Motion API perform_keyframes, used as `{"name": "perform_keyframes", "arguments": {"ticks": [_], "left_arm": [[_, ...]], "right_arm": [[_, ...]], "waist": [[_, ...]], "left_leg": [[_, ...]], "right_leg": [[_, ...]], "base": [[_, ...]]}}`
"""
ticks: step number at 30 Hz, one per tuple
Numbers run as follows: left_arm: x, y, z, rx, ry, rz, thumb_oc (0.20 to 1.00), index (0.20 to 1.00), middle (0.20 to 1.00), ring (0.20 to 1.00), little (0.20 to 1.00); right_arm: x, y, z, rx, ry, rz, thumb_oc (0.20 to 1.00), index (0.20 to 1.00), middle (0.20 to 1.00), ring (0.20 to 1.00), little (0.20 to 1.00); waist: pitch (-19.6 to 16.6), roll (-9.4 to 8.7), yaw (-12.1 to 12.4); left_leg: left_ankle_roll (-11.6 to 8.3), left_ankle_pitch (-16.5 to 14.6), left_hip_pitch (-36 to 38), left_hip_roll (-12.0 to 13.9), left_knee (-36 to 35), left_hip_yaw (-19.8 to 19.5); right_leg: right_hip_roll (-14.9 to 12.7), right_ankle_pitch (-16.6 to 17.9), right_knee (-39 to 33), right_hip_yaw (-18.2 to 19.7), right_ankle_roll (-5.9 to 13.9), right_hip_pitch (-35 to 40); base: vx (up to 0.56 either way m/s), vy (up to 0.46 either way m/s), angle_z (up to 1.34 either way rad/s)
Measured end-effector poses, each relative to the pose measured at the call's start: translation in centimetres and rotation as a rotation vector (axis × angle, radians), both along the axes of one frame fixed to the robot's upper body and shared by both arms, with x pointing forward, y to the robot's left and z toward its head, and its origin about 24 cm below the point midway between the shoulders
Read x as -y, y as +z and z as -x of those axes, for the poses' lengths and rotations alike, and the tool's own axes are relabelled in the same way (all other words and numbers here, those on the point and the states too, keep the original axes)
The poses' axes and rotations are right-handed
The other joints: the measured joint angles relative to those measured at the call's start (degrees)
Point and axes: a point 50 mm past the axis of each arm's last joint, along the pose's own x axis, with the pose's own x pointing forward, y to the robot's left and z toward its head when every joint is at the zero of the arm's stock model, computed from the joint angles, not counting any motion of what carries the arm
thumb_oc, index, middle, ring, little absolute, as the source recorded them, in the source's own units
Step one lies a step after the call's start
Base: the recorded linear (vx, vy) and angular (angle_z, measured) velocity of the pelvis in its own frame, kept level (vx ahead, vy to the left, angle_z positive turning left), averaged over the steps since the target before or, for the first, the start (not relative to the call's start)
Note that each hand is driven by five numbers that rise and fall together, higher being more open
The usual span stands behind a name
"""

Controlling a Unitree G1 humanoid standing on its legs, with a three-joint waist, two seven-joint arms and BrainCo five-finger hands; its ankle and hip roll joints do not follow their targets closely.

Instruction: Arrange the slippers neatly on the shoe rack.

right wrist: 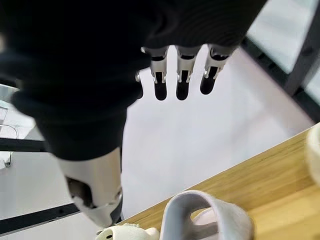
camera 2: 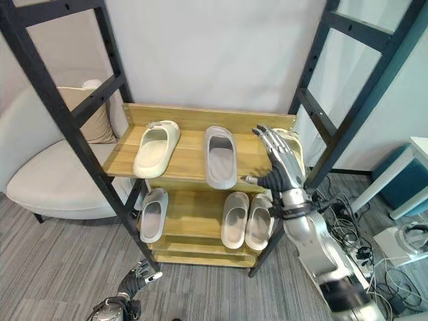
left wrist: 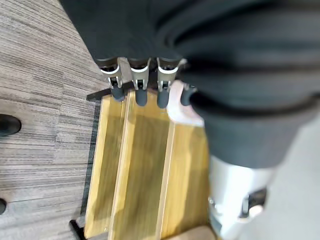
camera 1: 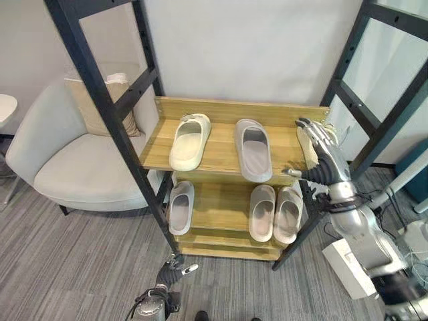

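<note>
The wooden shoe rack (camera 1: 221,159) carries a cream slipper (camera 1: 189,140) and a grey slipper (camera 1: 253,148) on its top shelf. A second cream slipper (camera 1: 308,145) lies at that shelf's right end. My right hand (camera 1: 322,157) is raised just in front of it, open, with fingers (right wrist: 181,80) straight and spread; I cannot tell whether they touch it. On the lower shelf lie one grey slipper (camera 1: 180,206) at the left and a pale pair (camera 1: 262,212) (camera 1: 288,214) at the right. My left hand (camera 1: 170,273) hangs open well above the floor in front of the rack.
A light armchair (camera 1: 73,160) with a beige cushion (camera 1: 100,100) stands left of the rack. Black metal frame posts (camera 1: 107,107) (camera 1: 374,127) flank the rack on both sides. A white box (camera 1: 348,264) and cables lie on the floor at the right.
</note>
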Motion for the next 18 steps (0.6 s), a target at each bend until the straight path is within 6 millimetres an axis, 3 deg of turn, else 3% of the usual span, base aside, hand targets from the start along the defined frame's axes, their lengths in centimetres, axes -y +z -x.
{"name": "perform_keyframes", "arguments": {"ticks": [6,11,18], "left_arm": [[-0.2,0.0,0.0,-0.003,-0.008,-0.008,1.000,1.000,1.000,1.000,1.000],[-0.1,0.3,-0.7,0.011,-0.041,-0.021,1.000,1.000,1.000,1.000,1.000],[-0.3,0.5,-1.0,0.018,-0.042,-0.029,1.000,1.000,1.000,1.000,1.000]], "right_arm": [[0.1,-0.4,-3.2,-0.025,-0.094,0.001,1.000,1.000,1.000,1.000,1.000],[-0.6,-2.2,-5.4,-0.119,-0.157,-0.046,1.000,1.000,1.000,1.000,1.000],[-0.1,-1.5,-7.4,-0.133,-0.210,-0.057,1.000,1.000,1.000,1.000,1.000]], "waist": [[0.8,-0.69,2.2],[3.2,-0.96,3.7],[4.5,-1.45,5.4]], "left_leg": [[0.02,0.1,-0.6,-0.5,0.0,-1.3],[0.05,0.7,-2.5,-0.8,0.4,-2.7],[0.25,0.9,-3.1,-0.8,0.4,-2.8]], "right_leg": [[-0.4,-0.1,0.0,-1.0,-0.13,-0.1],[-0.6,0.0,0.0,-2.4,-0.25,-1.3],[-0.6,0.1,0.0,-2.9,-0.32,-1.8]], "base": [[0.00,0.018,0.09],[-0.04,0.006,0.14],[0.00,-0.001,0.01]]}}
